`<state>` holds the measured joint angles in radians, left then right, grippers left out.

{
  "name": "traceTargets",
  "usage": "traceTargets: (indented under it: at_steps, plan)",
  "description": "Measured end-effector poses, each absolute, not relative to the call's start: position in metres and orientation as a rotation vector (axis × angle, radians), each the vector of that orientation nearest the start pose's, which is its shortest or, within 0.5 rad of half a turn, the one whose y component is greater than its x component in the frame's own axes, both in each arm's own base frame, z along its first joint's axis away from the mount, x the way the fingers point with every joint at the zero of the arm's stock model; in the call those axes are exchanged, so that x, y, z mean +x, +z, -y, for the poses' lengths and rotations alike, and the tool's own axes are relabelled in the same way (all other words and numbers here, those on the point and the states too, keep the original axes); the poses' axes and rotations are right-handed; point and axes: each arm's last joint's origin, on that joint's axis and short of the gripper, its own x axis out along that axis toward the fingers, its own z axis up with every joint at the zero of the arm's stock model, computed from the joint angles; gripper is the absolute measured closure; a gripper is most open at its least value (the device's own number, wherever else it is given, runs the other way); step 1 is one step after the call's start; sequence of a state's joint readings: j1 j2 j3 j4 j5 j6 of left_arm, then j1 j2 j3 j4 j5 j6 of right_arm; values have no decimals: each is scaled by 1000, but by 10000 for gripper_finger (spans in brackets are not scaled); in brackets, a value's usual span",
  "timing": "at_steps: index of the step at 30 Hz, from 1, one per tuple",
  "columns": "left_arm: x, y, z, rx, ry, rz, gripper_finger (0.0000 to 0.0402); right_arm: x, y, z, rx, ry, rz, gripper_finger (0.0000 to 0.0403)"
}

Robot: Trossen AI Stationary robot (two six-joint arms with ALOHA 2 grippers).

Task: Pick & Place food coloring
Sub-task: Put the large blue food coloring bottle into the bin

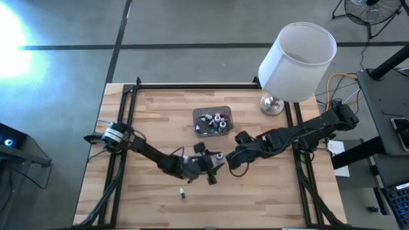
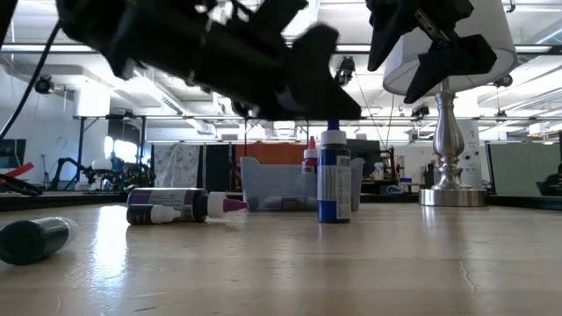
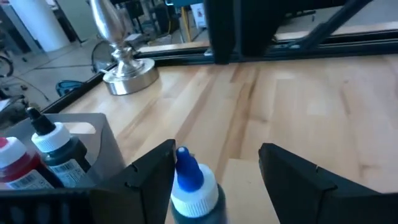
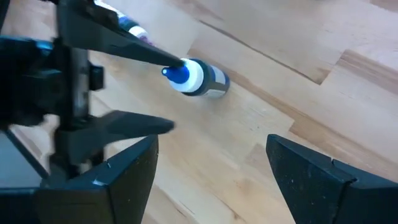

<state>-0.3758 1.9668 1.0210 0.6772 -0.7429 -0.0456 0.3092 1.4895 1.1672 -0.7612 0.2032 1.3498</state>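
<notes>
At the near edge of the table, left of centre, a dark bottle [image 2: 31, 239] lies on its side, well apart from both arms. A little farther in, two more small bottles [image 2: 173, 207] lie side by side, a purple one and a whitish one, caps pointing right.

In the middle of the table a blue-capped bottle [image 2: 333, 180] stands upright on the wood, just in front of the tub. The left gripper [image 3: 214, 155] hangs over it with its jaws spread to either side of the cap; one finger sits right against the blue tip, but nothing is clamped and the bottle rests on its own base. The right gripper [image 4: 212, 142] hovers just to the right, jaws wide apart and empty.

This bottle looks light and top-heavy on a narrow base, so a nudge at the cap could tip it. Its smooth plastic body is probably a bit slippery and may give slightly under pressure. The labelled body below the white collar seems the safest place to pinch; the tapered tip would likely slide out.

Farther back, the grey tub [image 1: 213, 108] holds several bottles, one with a red cap [image 2: 310, 154]. At the far right stands a lamp [image 1: 297, 54].
</notes>
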Motion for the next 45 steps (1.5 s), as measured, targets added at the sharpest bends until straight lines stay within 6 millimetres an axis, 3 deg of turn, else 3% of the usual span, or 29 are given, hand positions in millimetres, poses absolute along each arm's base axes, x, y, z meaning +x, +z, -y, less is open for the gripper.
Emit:
traceTargets:
  at_steps: [6,12,17,23,31,37,45]
  plan:
    - [352,172,148,66,433,-324,195,289,261,-83,879,-569,-929,110]
    - [325,166,157,-45,572,-395,195,316,253,-82,740,-517,-974,110]
    - [306,175,173,-247,561,-382,195,338,243,-84,612,-510,-1097,111]
    - [291,193,185,-445,540,-317,195,351,246,-87,547,-498,-1161,108]
    - [278,228,180,-843,529,-202,195,362,243,-72,620,-507,-1177,108]
    - [263,261,174,-842,468,-171,195,365,244,-70,632,-502,-1167,120]
    - [246,292,163,-826,421,-128,195,377,228,-73,636,-500,-1193,144]
